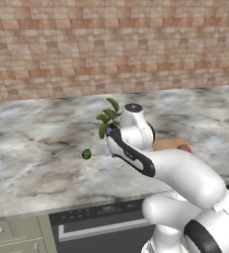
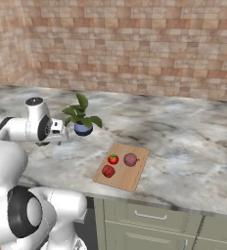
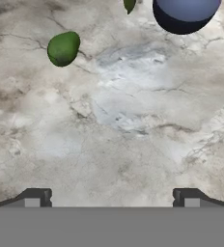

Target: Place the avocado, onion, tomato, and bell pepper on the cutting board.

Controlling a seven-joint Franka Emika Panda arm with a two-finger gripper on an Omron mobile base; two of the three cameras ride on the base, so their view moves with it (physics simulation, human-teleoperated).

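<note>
While the arm blocks much of the left base view, the avocado [image 1: 87, 154] sits alone on the counter [image 1: 32, 148]. Right base view: tomato [image 2: 113, 159], onion [image 2: 130, 159], bell pepper [image 2: 108, 171] on cutting board [image 2: 127, 183]. Hand view: gripper [image 3: 112, 198] fingers spread wide, holding nothing, avocado upper left, blue pot [image 3: 184, 14] above.

The avocado [image 1: 87, 154] is seen lying alone on the marble counter [image 1: 32, 148], at about seven o'clock from the potted plant [image 1: 109, 117]. The plant is partly covered by the white arm [image 1: 151, 158]. At three o'clock from the arm, a corner of the cutting board [image 1: 168, 144] is shown, with a red item [image 1: 185, 147] on it.
</note>
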